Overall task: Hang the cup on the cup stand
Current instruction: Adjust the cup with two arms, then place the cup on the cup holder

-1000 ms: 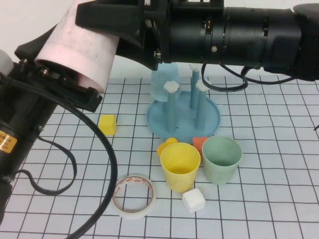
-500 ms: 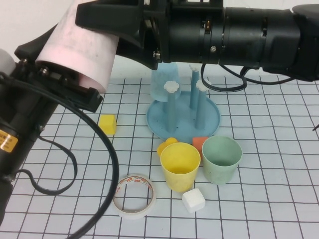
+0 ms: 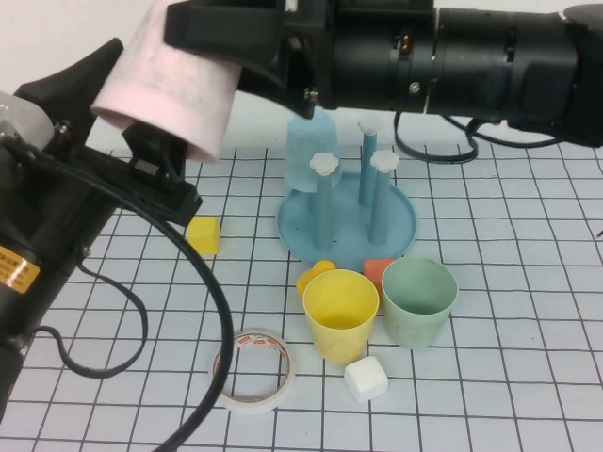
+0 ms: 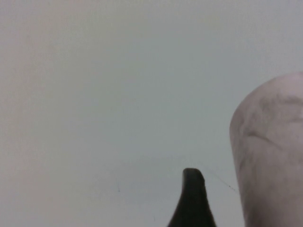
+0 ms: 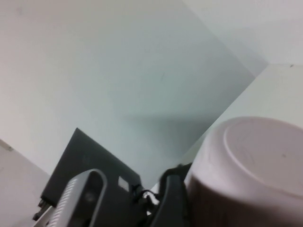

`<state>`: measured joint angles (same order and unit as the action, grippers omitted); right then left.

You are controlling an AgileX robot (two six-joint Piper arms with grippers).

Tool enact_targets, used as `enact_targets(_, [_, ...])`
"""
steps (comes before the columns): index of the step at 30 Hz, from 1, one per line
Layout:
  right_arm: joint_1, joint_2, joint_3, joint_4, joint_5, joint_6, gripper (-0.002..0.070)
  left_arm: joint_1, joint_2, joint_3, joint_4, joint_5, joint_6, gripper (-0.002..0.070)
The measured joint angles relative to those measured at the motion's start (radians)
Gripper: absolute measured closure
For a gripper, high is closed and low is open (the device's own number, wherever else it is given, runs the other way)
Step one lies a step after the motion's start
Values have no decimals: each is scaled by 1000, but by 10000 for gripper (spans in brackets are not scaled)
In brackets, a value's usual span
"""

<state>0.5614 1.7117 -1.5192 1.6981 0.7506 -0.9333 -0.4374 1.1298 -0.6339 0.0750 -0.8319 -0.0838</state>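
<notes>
The pale pink cup [image 3: 174, 80] is held high above the table's left side, mouth down and tilted. My right gripper [image 3: 226, 47] reaches in from the right and is open at its base end; in the right wrist view a dark finger [image 5: 173, 198] is beside the cup's [image 5: 251, 170] wall. My left gripper [image 3: 122, 122] sits around the cup's mouth end with its jaws spread; in the left wrist view its finger [image 4: 191, 198] stands apart from the cup [image 4: 270, 156]. The blue cup stand [image 3: 400, 226] is at centre back, below and to the right of the cup.
A light blue cup [image 3: 306, 155] hangs upside down on a back-left peg. A yellow cup [image 3: 339, 315] and green cup [image 3: 417, 301] stand in front of the stand, with an orange ball [image 3: 316, 276], red cube [image 3: 377, 270], white cube [image 3: 366, 379], tape roll [image 3: 252, 369] and yellow cube [image 3: 203, 234].
The pink cup and my right gripper have moved to the right. My left gripper now stands looser around the cup's mouth.
</notes>
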Motion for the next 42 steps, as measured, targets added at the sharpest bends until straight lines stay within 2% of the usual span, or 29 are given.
enact_targets(7, [-62, -15, 0, -6, 25, -92, 90, 0, -57, 0, -2, 78, 58, 202])
enact_targets(15, [-172, -102, 0, -8, 57, -368, 90, 0, -193, 0, -8, 343, 89, 212])
enact_targets(18, [-194, -121, 0, -8, 52, -542, 90, 0, -251, 0, -12, 497, 98, 289])
enact_targets(19, [-193, -125, 0, -8, 40, -593, 90, 0, -272, 0, -12, 556, 98, 337])
enact_targets(21, [-194, -127, 0, -8, -12, -709, 90, 0, -307, 0, -12, 663, 98, 461])
enact_targets(22, [-194, -127, 0, -8, -101, -794, 90, 0, -341, 0, -12, 780, 98, 580])
enact_targets(25, [-194, -121, 0, -5, -288, -855, 90, 0, -381, 0, 0, 948, 98, 647])
enact_targets(29, [-195, -79, 0, 9, -526, -878, 90, 0, -404, 0, 2, 1115, 98, 670])
enact_targets(31, [-198, -44, 0, 15, -579, -881, 90, 0, -406, 0, 0, 1158, 98, 673])
enact_targets(42, [-198, 171, 0, 19, -586, -979, 90, 0, -406, 0, 0, 1188, 98, 675])
